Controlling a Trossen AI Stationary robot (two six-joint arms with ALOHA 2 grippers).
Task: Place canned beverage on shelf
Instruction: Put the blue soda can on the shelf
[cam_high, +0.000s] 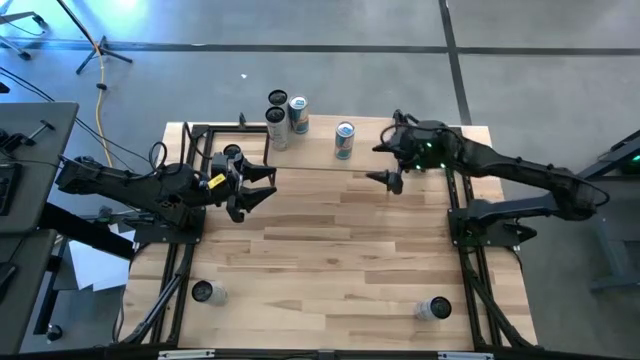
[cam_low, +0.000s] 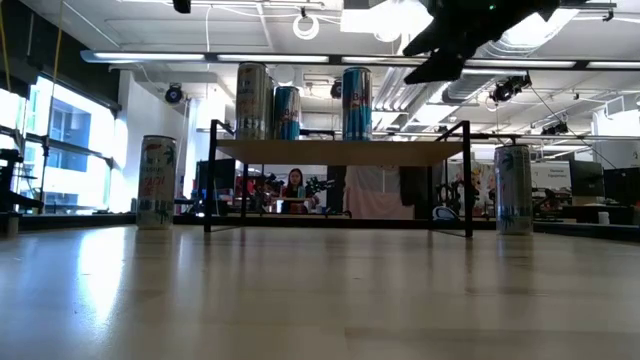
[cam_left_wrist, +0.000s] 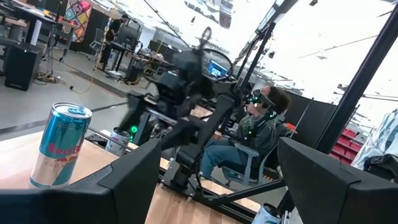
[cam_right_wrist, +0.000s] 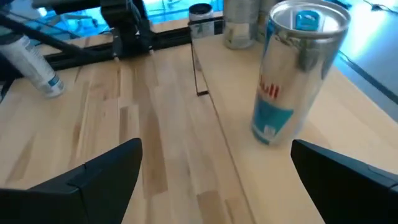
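We are viewing four cans standing on the shelf (cam_high: 400, 150); the nearest blue-and-silver can (cam_right_wrist: 297, 73) is bearing red lettering, partly legible as "Red Bull" in the left wrist view. The right gripper (cam_high: 388, 180) is hovering just beside this can, jaws wide apart and holding nothing. The left gripper (cam_high: 262, 186) is waiting near the shelf's other end, jaws parted and empty. Four more cans (cam_high: 208, 292) are standing on the counter (cam_high: 330, 260).
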